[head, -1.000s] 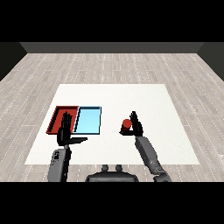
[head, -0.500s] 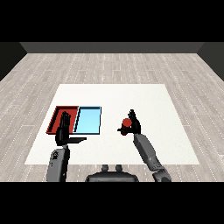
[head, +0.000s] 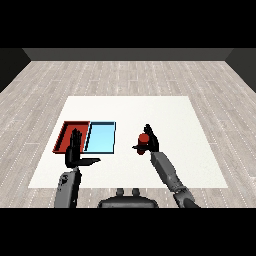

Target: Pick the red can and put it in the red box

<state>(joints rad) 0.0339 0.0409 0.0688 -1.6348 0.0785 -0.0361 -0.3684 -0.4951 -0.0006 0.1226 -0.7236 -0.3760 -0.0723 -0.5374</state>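
While the right hand (head: pixel 149 142) is open beside the red can (head: pixel 144 142), fingers straight and thumb across its near side, the can sits right of the light blue tray (head: pixel 101 137), apart from it, and well apart from the red tray (head: pixel 63 137) at the far left of the pair. Can't tell from this view whether the can is off the worktop (head: pixel 165 115) or resting on it. The left hand (head: pixel 76 154) is open w/ fingers straight up and thumb out to the right, holding nothing, near edge of the red tray and partly covering it.

Risks, as I judge them:
- Wrong tray. Blue tray lies btw the can and the red one, so a short carry leftward would end over blue. Hand has to pass all the way across it before letting go.
- Clipping a rim. If the can is carried low, its base could catch the blue tray's right wall or the shared wall btw the trays & tip in the hand.
- Left hand in the way. It stands at the red tray's near side; right hand coming in from the near right could bump it.
- Hand has yet to close on the can, so a tilt is hard to rule out; a tilted can may fall over once set down.
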